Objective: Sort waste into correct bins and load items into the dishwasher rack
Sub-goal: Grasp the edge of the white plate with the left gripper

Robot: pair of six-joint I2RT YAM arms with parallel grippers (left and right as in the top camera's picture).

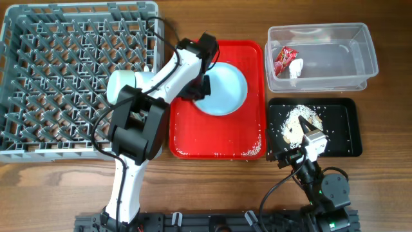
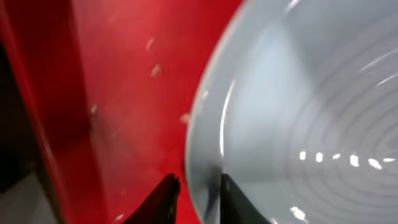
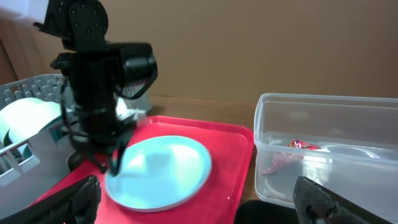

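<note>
**A:** Waste status?

**B:** Mostly done, by my read. Crumpled red-and-white wrapper (image 1: pixel 283 59) and small white crumpled scrap (image 1: pixel 295 68) lie in the clear plastic rectangular tub (image 1: pixel 341 40), far right of the tabletop (image 1: pixel 386 193). Beige rice-like crumbs (image 1: pixel 301 119) sit in the shallow black rectangular tray (image 1: pixel 338 125), just nearer than the tub. A line of stray pale grains (image 1: pixel 248 153) lies along the near edge of the red plastic serving tray (image 1: pixel 193 138), not cleared.

**A:** Rack?

**B:** Large square grey plastic rack (image 1: pixel 64 77), far left. Pale dishes seen among the pegs from overhead, so loading has begun, I'd judge.

**A:** Plate?

**B:** Pale blue round plate (image 1: pixel 225 90) lies flat on the red tray. Left gripper (image 2: pixel 196 193) is at its left rim, jaws narrow, one finger either side of the rim. Wrist view is blurred, so can't tell if they bite yet.

**A:** Other side?

**B:** Right gripper (image 3: pixel 202 205) hangs over the near-left corner of the black tray, jaws wide, nothing btwn them.

**A:** Bowls, cup, cutlery?

**B:** Pale cups or bowls in the rack; no cutlery in view; poss. hidden under the left arm (image 1: pixel 148 84). To do: plate into rack, grains, any other dishes.
</note>
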